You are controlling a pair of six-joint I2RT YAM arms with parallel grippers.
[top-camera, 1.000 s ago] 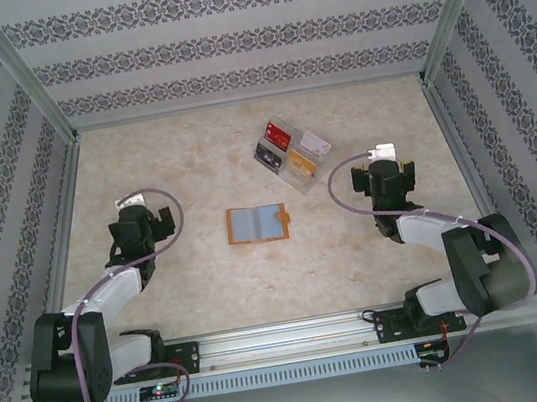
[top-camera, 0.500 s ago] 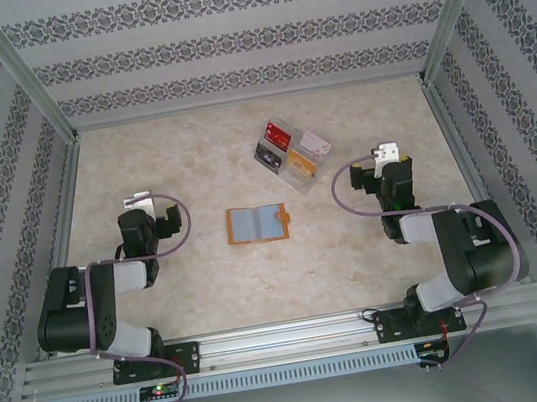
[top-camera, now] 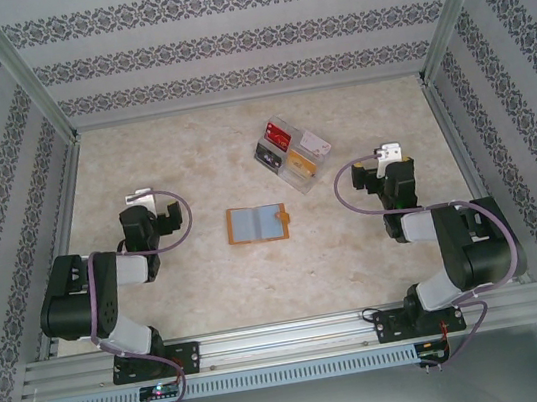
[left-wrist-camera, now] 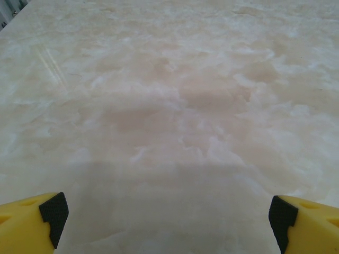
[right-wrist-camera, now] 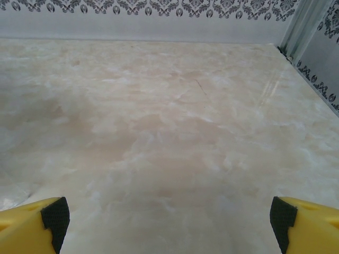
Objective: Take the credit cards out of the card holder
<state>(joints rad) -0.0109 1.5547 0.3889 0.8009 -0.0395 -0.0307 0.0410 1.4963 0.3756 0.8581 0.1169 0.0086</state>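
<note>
Card holder [top-camera: 257,224], orange-tan with grey-blue inner pockets, lies spread open and flat near the middle of the table [top-camera: 169,145], its little tab clasp [top-camera: 286,220] sticking out on the right side. Whether any card sits in its pockets cannot be told from above. Beyond it, further away and a bit to the right, stands a clear compartment tray [top-camera: 292,154], set at a slant and well apart from the holder. Small cards lie in its compartments: a red card [top-camera: 278,138] at the far end, a dark card [top-camera: 268,158] on the left, a yellow-orange one [top-camera: 303,163] nearer, and a pale one [top-camera: 315,141] on the right. The left gripper [left-wrist-camera: 169,219] hovers low over bare marbled tabletop to the left of the holder, its yellow fingertips [left-wrist-camera: 32,225] spread wide with nothing between them. The right gripper [right-wrist-camera: 169,219] sits to the right of the holder and near the tray's near end, likewise spread wide over bare tabletop, its fingertips [right-wrist-camera: 307,222] apart and holding nothing. Patterned wallpaper panels [top-camera: 224,36] close in the far and side edges.
</note>
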